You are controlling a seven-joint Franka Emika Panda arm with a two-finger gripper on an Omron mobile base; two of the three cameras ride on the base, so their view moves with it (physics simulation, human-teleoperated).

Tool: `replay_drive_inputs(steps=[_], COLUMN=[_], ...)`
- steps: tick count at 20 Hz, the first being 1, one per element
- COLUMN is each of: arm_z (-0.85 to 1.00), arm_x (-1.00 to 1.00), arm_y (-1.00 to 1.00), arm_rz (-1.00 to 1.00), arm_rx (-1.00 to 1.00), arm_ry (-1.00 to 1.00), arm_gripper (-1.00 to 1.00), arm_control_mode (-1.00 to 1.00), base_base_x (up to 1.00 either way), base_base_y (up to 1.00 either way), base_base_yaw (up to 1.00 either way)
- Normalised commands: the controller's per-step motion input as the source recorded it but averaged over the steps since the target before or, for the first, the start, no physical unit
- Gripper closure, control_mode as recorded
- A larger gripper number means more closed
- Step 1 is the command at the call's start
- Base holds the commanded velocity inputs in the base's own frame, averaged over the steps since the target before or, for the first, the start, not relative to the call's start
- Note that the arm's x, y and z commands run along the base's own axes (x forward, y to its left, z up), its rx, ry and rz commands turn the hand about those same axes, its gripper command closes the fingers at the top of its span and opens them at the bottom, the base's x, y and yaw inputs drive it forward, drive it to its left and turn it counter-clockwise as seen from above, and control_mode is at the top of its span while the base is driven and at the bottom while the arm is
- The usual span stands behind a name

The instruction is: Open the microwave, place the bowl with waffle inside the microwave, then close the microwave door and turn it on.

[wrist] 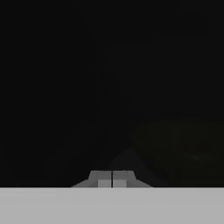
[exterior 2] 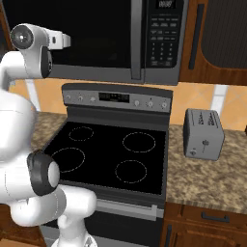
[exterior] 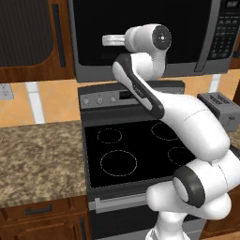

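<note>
A: Location of the large dark grey microwave [exterior 2: 120, 38] with wide black glass front?

B: Mounted above the black glass stove top [exterior 2: 108, 154], between brown wooden cabinets [exterior: 33, 40]. Button panel [exterior 2: 163, 41] at right side of the front. Wide dark-framed microwave door [exterior: 140, 30] with long vertical handle [exterior 2: 136, 38] flush with the front, closed.

A: State of the pincer [wrist: 112, 179]?

B: Fully closed; in the hand view two small light grey fingertips [wrist: 104, 179] pressed together, nothing between them. Nothing gripped. Ahead of the tips, dark surface with no detail; contact with it not determinable.

A: Position of the white arm [exterior: 154, 93]?

B: Raised over the stove top, wrist level with the black glass window, hand directed at the door's left half as seen in the left base view. In the right base view, wrist at the upper left, before the same glass.

A: Other items on the table [exterior 2: 212, 178]?

B: Small grey toaster [exterior 2: 203, 133], upright on speckled brown stone, just right of the stove edge. Four burner rings [exterior 2: 139, 142] marked on the black glass. Grey control strip [exterior 2: 118, 98] with knobs and display along the stove's back edge, under the microwave.
</note>
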Motion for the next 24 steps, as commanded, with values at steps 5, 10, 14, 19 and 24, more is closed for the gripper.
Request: replay_drive_inputs(steps=[5, 10, 14, 19, 24], arm_z=[-0.23, -0.21, -0.06, 0.23, 0.01], arm_x=[1.00, 0.98, 0.01, -1.00, -0.98], arm_y=[-0.30, -0.01, -0.33, -0.72, -0.67], arm_rz=[0.29, -0.02, -0.02, 0.00, 0.00], arm_rx=[0.06, 0.01, 0.05, 0.18, 0.22], arm_ry=[0.11, -0.02, 0.07, 0.12, 0.07], arm_gripper=[1.00, 1.00, 1.00, 1.00, 1.00], arm_control_mode=[-1.00, -1.00, -1.00, -1.00, -1.00], base_base_x=[0.00, 0.00, 0.00, 0.00, 0.00], base_base_y=[0.00, 0.00, 0.00, 0.00, 0.00], base_base_yaw=[0.00, 0.00, 0.00, 0.00, 0.00])
